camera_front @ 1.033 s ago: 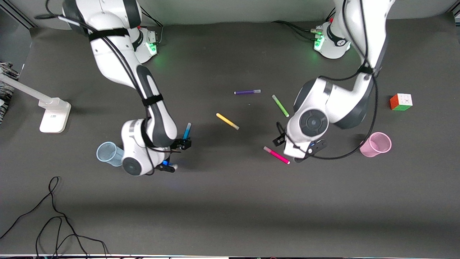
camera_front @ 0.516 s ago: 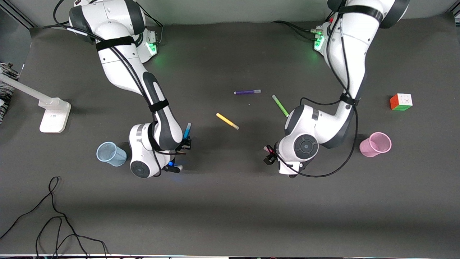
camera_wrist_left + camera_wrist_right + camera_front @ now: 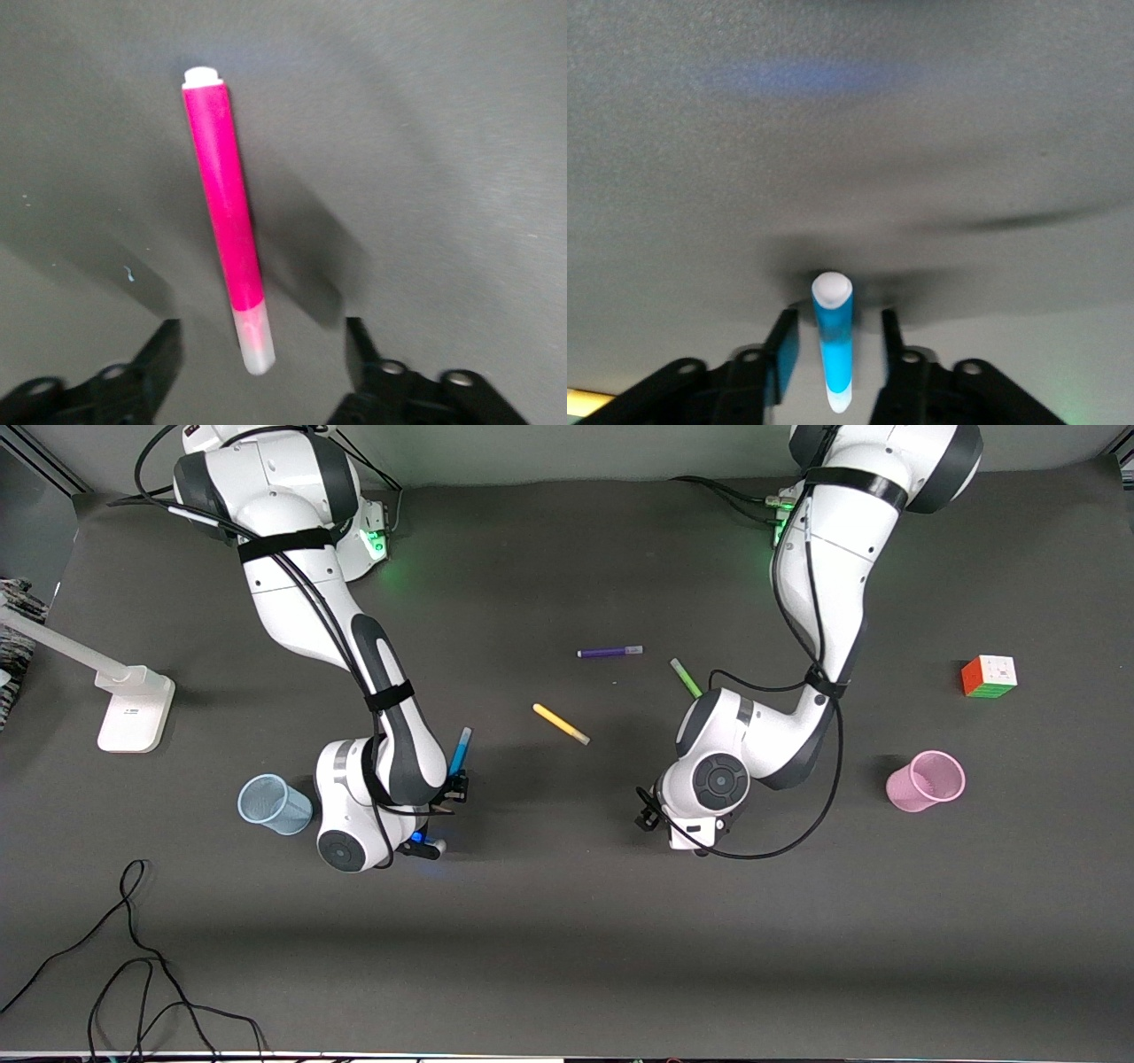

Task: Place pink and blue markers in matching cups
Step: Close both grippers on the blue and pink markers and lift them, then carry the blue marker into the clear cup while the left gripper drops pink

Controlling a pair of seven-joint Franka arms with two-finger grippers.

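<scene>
The blue marker lies on the dark table, a little toward the middle from the pale blue cup. My right gripper is low over it, open, one finger on each side of the marker without touching. The pink marker lies flat on the table. My left gripper is open with its fingers on either side of the marker's pale cap end. In the front view the left arm's hand hides the pink marker. The pink cup stands toward the left arm's end.
A yellow marker, a purple marker and a green marker lie mid-table. A puzzle cube sits farther from the front camera than the pink cup. A white stand and loose cables are at the right arm's end.
My left arm has come down over the pink marker, so its hand now hides it in the front view. My right hand has settled slightly lower around the blue marker, which has not moved.
</scene>
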